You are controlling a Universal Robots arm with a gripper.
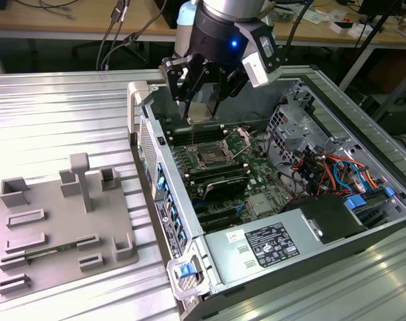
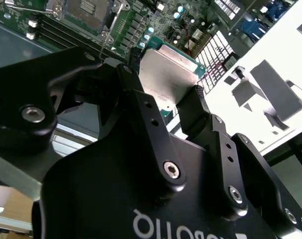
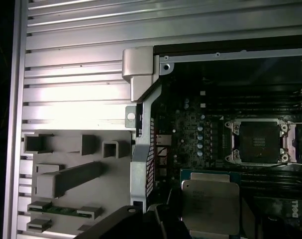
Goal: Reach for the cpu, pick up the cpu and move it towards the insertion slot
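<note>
At the upper centre of the exterior view, your gripper [image 1: 204, 100] pinches the cpu [image 1: 204, 112] between its fingers, raised above the open computer case [image 1: 310, 267], slightly above the insertion slot [image 1: 210, 157].

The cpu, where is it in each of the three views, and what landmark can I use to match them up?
Exterior view: cpu between the gripper's fingers, above the open case.
Second wrist view: cpu past the fingers, held over the board.
First wrist view: cpu beside the slot.
Shared landmark: the slot, empty.
</note>
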